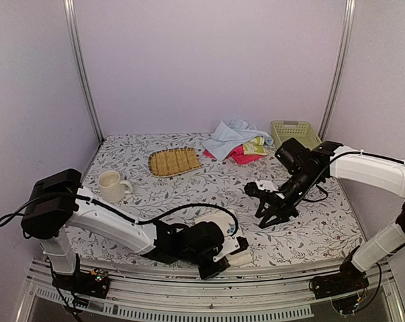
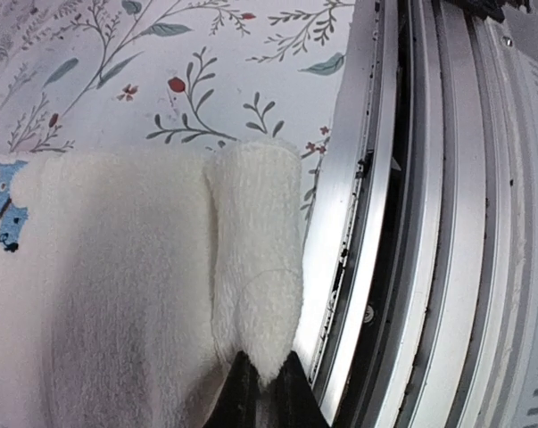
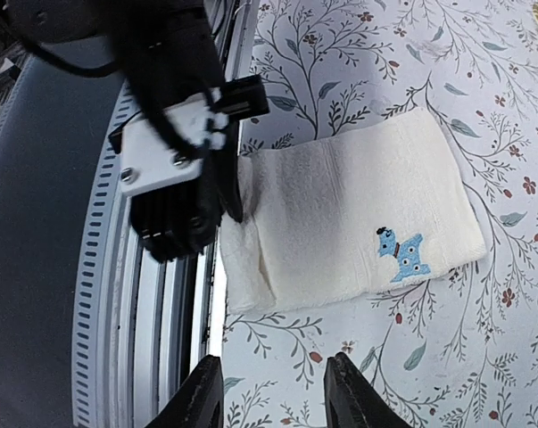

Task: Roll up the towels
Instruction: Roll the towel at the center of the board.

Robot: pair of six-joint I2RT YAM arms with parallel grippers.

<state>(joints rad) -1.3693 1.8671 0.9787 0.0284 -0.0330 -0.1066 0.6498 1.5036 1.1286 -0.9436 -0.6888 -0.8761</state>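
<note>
Terry cloth, thick and soft: the cream towel (image 3: 358, 218) lies flat at the lower centre of the top view, on the tabletop (image 1: 209, 184). Its near edge is turned over into a fat first roll just beside the metal rail (image 2: 411, 223).

My left gripper (image 2: 267, 390) is clenched near the middle of that rolled lip. My right gripper (image 3: 269, 392) hangs above the tabletop to the right of the cloth, fingers apart, holding nothing.

My read: light, limp, grippy pile. Nothing to break, but it will sag and unroll wherever it isn't pinned. A single pinch will likely skew the roll, so I'd take a second hold at one end of the lip, low on the fold and not on the flat layer.

The light blue towel (image 1: 229, 134), pink towel (image 1: 242, 157) and yellow-green towel (image 1: 257, 144) are heaped at the upper right of the top view.
</note>
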